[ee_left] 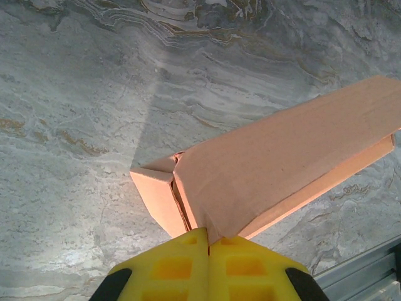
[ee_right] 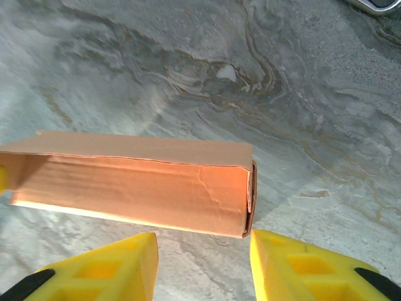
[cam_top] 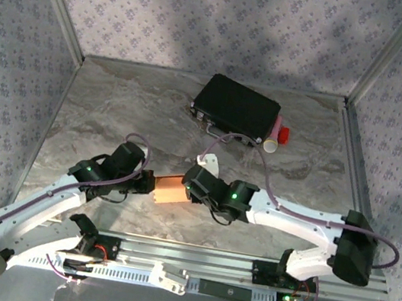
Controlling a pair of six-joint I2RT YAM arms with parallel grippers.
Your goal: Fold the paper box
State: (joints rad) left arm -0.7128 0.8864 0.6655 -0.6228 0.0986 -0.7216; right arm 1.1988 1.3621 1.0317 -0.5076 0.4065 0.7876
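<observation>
Inward, both arms low, perhaps level, beside paper box (cam_top: 171, 190).

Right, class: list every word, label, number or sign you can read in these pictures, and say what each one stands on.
No text can be read in any view.
Paper box: plain salmon faces, no print.
Black case: no legible marking.
Dark strip, low in the top view: perhaps a label, too small to read.

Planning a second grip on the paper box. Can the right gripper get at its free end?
Probably yes: the right gripper stands open just short of the paper box's end, with nothing between them.
</observation>
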